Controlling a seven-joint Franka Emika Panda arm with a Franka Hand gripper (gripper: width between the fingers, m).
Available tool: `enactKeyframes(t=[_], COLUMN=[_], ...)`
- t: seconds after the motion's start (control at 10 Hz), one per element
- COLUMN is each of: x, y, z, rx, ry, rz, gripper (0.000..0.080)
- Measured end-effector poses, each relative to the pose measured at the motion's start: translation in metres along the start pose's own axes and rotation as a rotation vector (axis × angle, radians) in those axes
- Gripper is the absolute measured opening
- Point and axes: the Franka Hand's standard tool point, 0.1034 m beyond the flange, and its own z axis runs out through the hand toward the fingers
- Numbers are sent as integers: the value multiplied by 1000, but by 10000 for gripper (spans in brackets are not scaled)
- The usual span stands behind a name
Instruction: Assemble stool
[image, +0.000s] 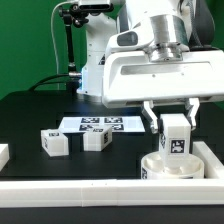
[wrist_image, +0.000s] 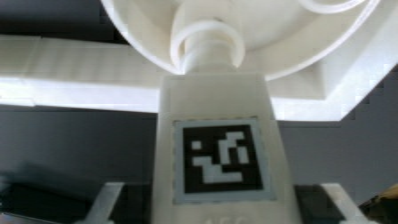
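The pincer (image: 176, 122) squeezes a leg (image: 177, 138), low at the right of the exterior view, upright over the round seat (image: 168, 168). The leg looks hard, light and smooth, so grab its flat sides. The wrist view shows its tip meeting the seat's round post (wrist_image: 206, 45); only the exterior view shows two spare legs (image: 54, 143) on the desk (image: 25, 120).

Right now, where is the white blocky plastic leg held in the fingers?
The leg is at the exterior view's lower right, upright between the fingers, over the round white disc seat.
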Motion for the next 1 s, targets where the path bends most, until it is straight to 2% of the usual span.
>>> enactKeyframes(t=[0.5, 0.6, 0.7, 0.8, 0.9, 1.0], x=[-1, -2, -2, -3, -2, 0], y=[0, 0, 0, 0, 1, 1], z=[3, 3, 3, 3, 3, 1], rx=[-2, -2, -2, -2, -2, -2], ry=[14, 7, 7, 7, 4, 3], rz=[-3, -3, -4, -4, -5, -8], gripper=[340, 368, 547, 547, 628, 643])
